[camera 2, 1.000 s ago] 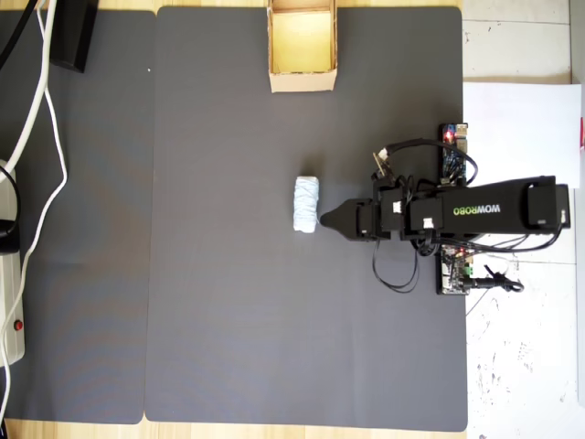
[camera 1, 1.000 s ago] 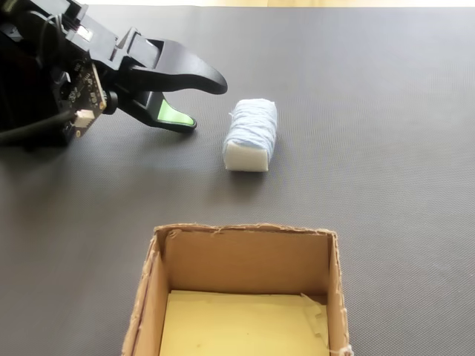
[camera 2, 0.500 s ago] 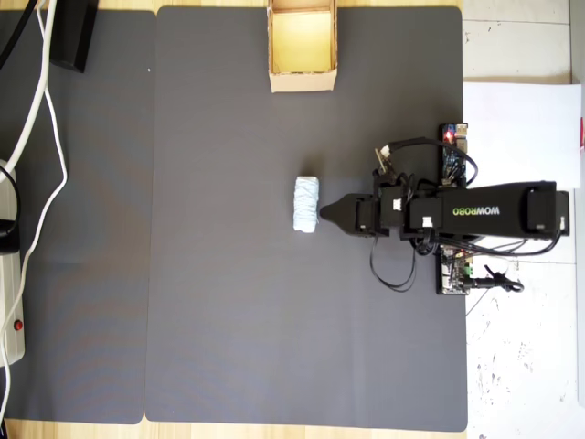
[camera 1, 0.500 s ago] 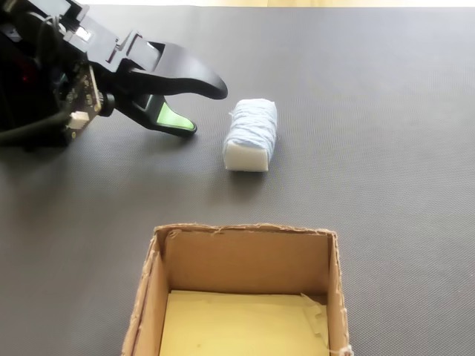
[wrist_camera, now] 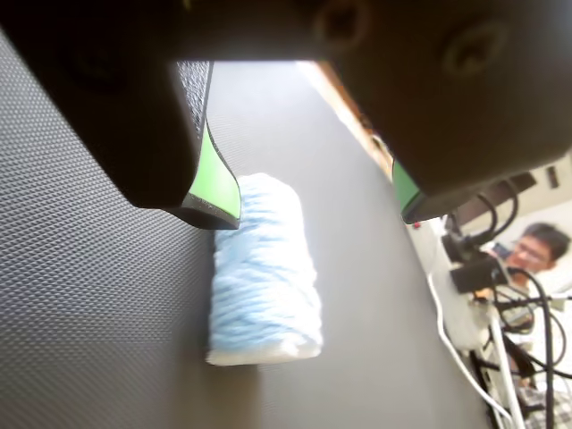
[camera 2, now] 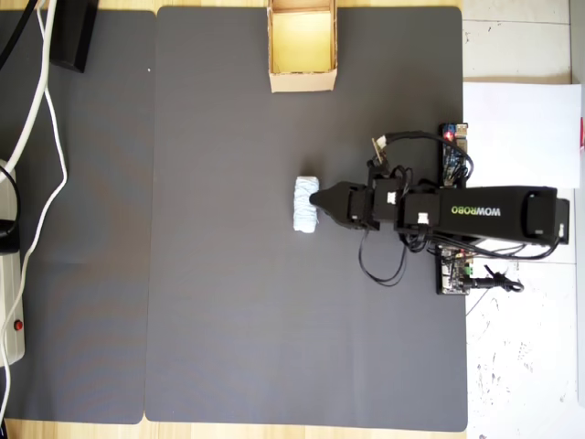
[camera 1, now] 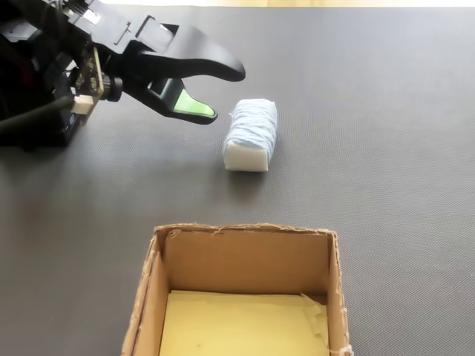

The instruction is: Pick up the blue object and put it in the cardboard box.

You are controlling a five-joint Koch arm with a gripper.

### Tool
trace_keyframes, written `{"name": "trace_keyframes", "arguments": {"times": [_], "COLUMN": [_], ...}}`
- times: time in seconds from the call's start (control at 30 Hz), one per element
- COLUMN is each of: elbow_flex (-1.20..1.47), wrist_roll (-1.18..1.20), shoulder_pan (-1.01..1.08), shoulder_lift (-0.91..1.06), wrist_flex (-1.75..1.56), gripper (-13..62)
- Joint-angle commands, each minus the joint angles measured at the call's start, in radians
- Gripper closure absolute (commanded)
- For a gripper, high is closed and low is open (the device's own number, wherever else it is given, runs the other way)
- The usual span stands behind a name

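On the dark mat [camera 2: 228, 274] covering the counter, the blue object [camera 1: 252, 133] lies on its side, untouched and free of any grasp; in the overhead view it sits near the mat's middle, well apart from the cardboard box [camera 2: 302, 80], which stands at the mat's top edge. The box interior, seen in the fixed view [camera 1: 245, 256], shows only a yellowish floor and nothing resembling the roll, so the deposit step is not done. The hand [camera 1: 211, 93] is spread: the fixed view shows a clear gap between the black upper jaw and the green-padded lower jaw, and the wrist view shows two green pads set wide, one on either side of the roll's far end. From that wrist view the roll [wrist_camera: 264, 268] lies lengthwise between the jaws and partly beyond their tips, with the left pad close to its upper corner; contact cannot be confirmed. In the fixed view the jaw tips stand just beside the roll, on its left, and appear raised off the mat. Assessment: the approach is well advanced, the grasp has not been made, and lifting, carrying to the box and release all remain outstanding. The roll looks soft and wound, so a firm, centred closure seems advisable.
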Motion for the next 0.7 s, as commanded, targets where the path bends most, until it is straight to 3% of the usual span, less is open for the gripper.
{"name": "trace_keyframes", "arguments": {"times": [0.0, 0.23, 0.67], "elbow_flex": [-0.08, -0.236, -0.506], "wrist_roll": [0.018, 0.101, 0.103], "shoulder_pan": [0.0, -0.003, -0.054], "shoulder_lift": [0.077, 0.015, -0.362], "wrist_flex": [-0.018, 0.227, 0.514], "gripper": [15.3, 15.5, 15.8]}}
